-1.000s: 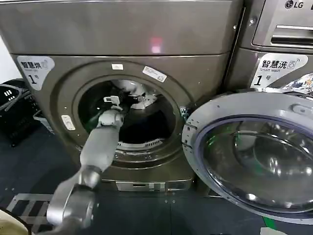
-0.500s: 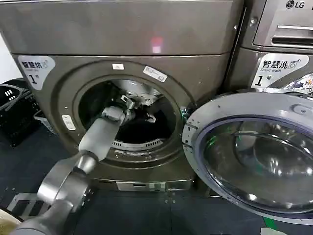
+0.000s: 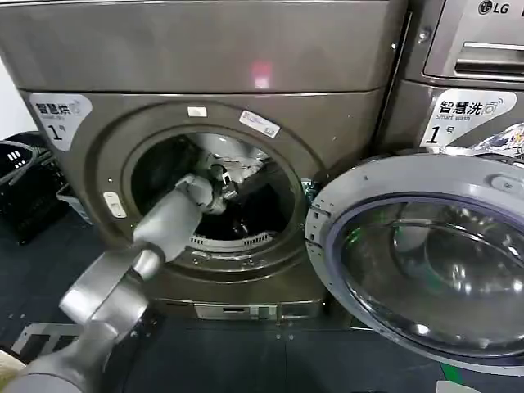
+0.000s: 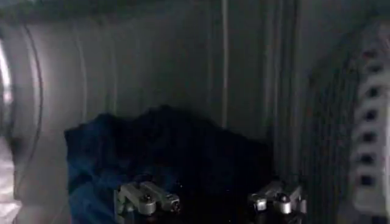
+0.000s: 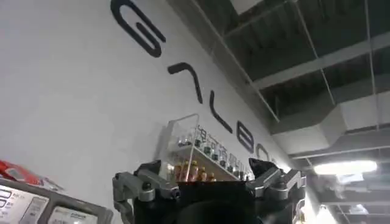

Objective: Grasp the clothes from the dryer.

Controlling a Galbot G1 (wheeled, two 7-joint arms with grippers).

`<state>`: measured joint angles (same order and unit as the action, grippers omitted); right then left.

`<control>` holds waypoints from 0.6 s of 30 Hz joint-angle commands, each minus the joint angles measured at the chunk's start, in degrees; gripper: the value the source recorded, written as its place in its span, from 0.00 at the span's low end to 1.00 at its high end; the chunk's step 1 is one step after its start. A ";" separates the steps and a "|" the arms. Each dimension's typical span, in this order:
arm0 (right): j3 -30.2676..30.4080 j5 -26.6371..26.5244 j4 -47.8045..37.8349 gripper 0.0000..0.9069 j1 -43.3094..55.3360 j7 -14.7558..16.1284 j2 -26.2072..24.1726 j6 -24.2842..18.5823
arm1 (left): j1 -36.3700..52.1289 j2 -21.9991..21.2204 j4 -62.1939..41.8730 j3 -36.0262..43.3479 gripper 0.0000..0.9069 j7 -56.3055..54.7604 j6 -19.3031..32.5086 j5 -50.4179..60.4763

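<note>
The dryer (image 3: 205,155), a big grey-brown front-loader with a round porthole, stood with its door (image 3: 426,262) swung open to the robot's right. A white "1" label (image 3: 59,115) sat at the upper left of its front, and a small red light (image 3: 261,80) glowed on the panel above the opening. To its right stood a second machine (image 3: 467,65) bearing an LG logo.

The left arm (image 3: 155,246) reached up and forward through the porthole, with the left gripper (image 3: 232,192) inside the drum. In the left wrist view, the left gripper (image 4: 210,201) had its two fingers (image 4: 146,198) spread wide apart, nothing between them. The clothes (image 4: 164,152) lay on the drum floor just ahead of the fingertips: dark navy-blue fabric heaped in a low mound, with a sliver of pale fabric (image 4: 6,189) at the picture's edge. I could not tell whether the fingertips touched the fabric. A perforated wall of the drum (image 4: 365,122) showed to one side.

From the head view the clothes (image 3: 262,196) appeared as a dark mass low in the drum beside the gripper.

The right gripper (image 5: 207,182) was held away from the work, pointing up toward a white wall with dark lettering (image 5: 183,73) and a ceiling; its fingers stood wide apart and empty.
</note>
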<state>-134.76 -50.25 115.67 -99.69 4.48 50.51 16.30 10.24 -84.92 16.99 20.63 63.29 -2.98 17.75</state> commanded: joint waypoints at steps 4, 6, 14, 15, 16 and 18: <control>1.92 0.38 0.34 1.00 0.71 0.02 -0.06 -0.02 | 1.25 -2.27 -2.13 4.95 1.00 0.06 0.06 1.05; 2.19 0.42 0.39 1.00 0.92 0.03 0.02 -0.02 | 1.29 -2.49 -2.32 5.14 1.00 -0.15 0.34 1.02; 2.35 0.52 0.37 1.00 1.00 0.16 0.40 -0.13 | 0.55 -3.20 -3.18 5.91 0.34 0.15 0.84 1.58; 2.36 0.54 0.39 1.00 1.01 0.16 0.44 -0.13 | 0.46 -3.24 -3.18 5.92 0.26 0.30 0.83 1.63; 2.36 0.54 0.39 1.00 1.03 0.17 0.44 -0.15 | 0.41 -3.25 -3.18 5.98 0.18 0.41 0.87 1.76; 2.41 0.56 0.38 1.00 1.05 0.23 0.52 -0.19 | 0.36 -3.24 -3.31 6.05 0.15 0.71 0.89 1.93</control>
<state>-132.51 -49.72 116.07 -98.70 4.69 51.02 16.14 10.68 -88.01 14.04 26.07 63.52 -2.18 19.27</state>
